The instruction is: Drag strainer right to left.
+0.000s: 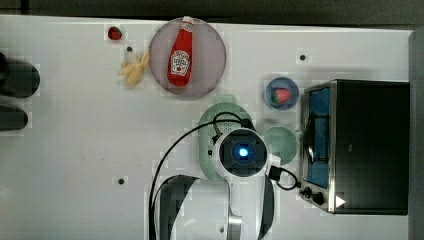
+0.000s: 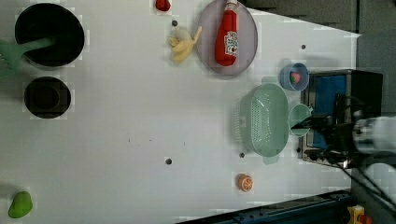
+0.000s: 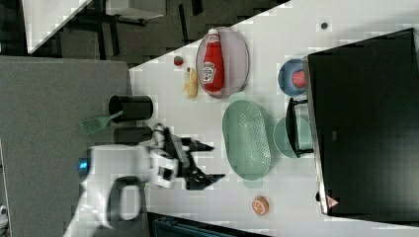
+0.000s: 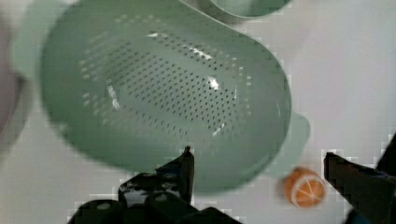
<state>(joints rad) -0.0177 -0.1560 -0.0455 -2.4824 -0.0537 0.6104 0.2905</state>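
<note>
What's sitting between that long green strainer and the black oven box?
In the left view, a small round green cup sits between the strainer and the oven, close against the strainer's rim.

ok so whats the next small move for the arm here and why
Probably lower the gripper onto the near rim of the strainer. The wrist view shows the fingers spread wide and gripping nothing, one over the strainer's edge, the other near the orange slice. The right view suggests the gripper hangs above the table, apart from the strainer. It needs a hold on the rim before any drag.
</note>
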